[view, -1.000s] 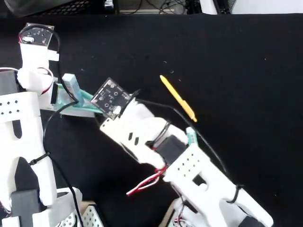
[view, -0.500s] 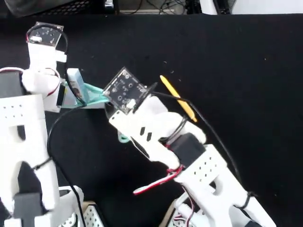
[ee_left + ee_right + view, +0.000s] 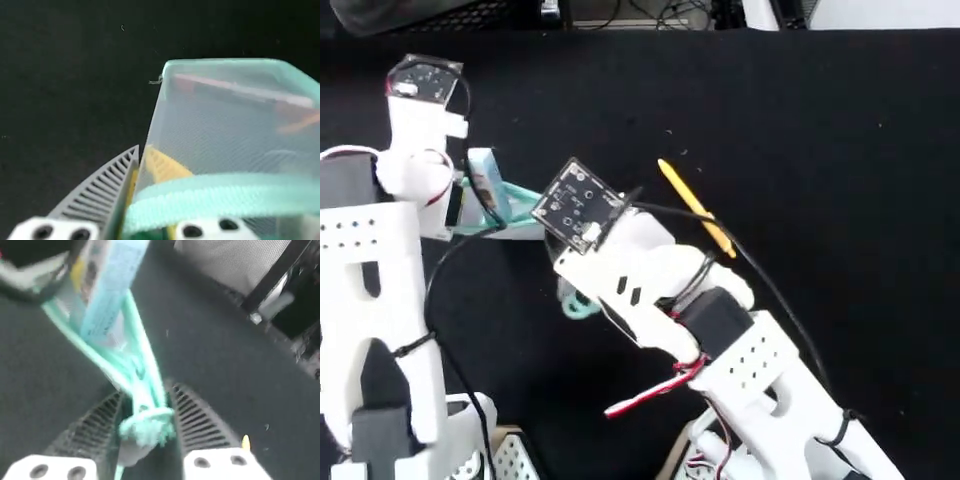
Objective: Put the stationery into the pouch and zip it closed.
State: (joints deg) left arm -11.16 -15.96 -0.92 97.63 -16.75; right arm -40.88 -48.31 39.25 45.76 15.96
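A translucent teal pouch (image 3: pixel 490 186) hangs at the left of the black table, and my left gripper (image 3: pixel 468 207) is shut on its edge. In the left wrist view the pouch (image 3: pixel 225 135) shows a pink stick (image 3: pixel 240 90) and something orange through its mesh. My right gripper (image 3: pixel 145 402) is shut on the pouch's teal cord (image 3: pixel 142 420), which runs taut from the pouch (image 3: pixel 112 285). A loop of that cord (image 3: pixel 575 302) hangs below the right wrist. A yellow pen (image 3: pixel 696 206) lies on the table just right of the right arm.
Both arm bases (image 3: pixel 380 400) take up the near left and middle of the black table (image 3: pixel 820 150). Cables and a grey mesh object (image 3: pixel 225 260) lie beyond the far edge. Open cloth stretches to the right of the pen.
My left arm has shifted slightly right and lifted the pouch with it. The right arm swung toward the far side, then eased back, and the cord loop now hangs below its wrist.
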